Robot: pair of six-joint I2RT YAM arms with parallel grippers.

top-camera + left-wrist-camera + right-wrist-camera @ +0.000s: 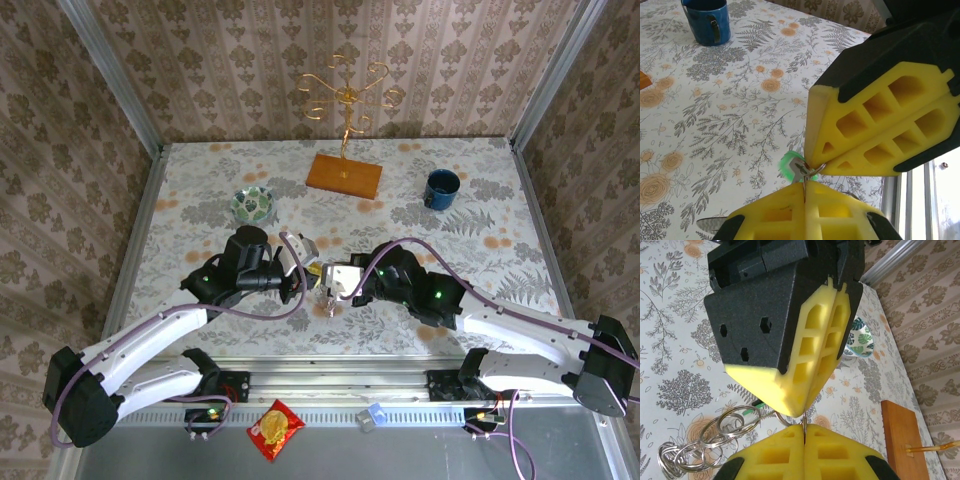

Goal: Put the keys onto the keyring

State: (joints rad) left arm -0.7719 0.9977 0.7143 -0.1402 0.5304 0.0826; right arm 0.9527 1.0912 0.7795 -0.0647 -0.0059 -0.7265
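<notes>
Both grippers meet tip to tip above the table's near middle. My left gripper (312, 272) (805, 186) is shut on a thin wire ring of the keyring; a key's green head (789, 167) pokes out just past the fingertips. My right gripper (328, 287) (804, 428) is shut on a thin wire loop of the keyring (715, 437), whose linked silver rings hang to the lower left over the table. In the left wrist view the right gripper (813, 167) comes in from the upper right, touching the ring. In the right wrist view the left gripper (804, 411) presses down from above.
A blue mug (441, 188) (707, 20) stands at the back right. A green-white bowl (253, 206) (860, 337) sits behind the left arm. A gold stand on a wooden base (344, 175) (902, 440) is at the back middle. A red snack packet (275, 430) lies below the table edge.
</notes>
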